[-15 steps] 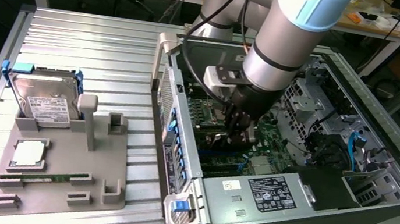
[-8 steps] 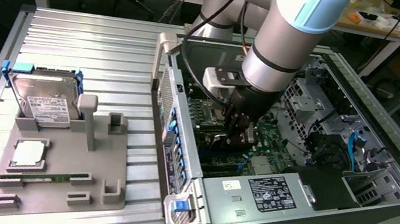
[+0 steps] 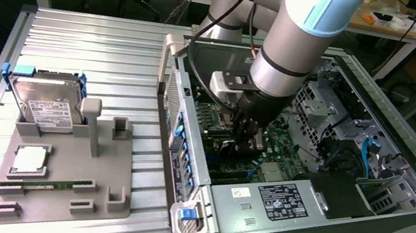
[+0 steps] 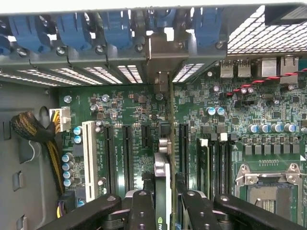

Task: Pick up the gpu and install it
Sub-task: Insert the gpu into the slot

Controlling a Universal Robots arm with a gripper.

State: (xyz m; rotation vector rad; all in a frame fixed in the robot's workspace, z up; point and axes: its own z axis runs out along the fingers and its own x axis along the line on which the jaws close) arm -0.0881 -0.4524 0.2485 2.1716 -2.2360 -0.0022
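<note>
Fingers (image 4: 165, 203) clamp the gpu (image 4: 162, 177) edge-on above the motherboard (image 4: 268, 110) slots near the case's (image 3: 392, 197) rear wall; slight misalignment could jam its bracket or miss the slot.

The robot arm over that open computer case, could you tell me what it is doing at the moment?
The arm has reached down into the open computer case, and its gripper is closed on the gpu, held edge-on over the motherboard. The card's metal bracket sits up against the rear slot openings. On the exterior view's left, a hard drive and a memory stick rest in the grey holder tray.
</note>
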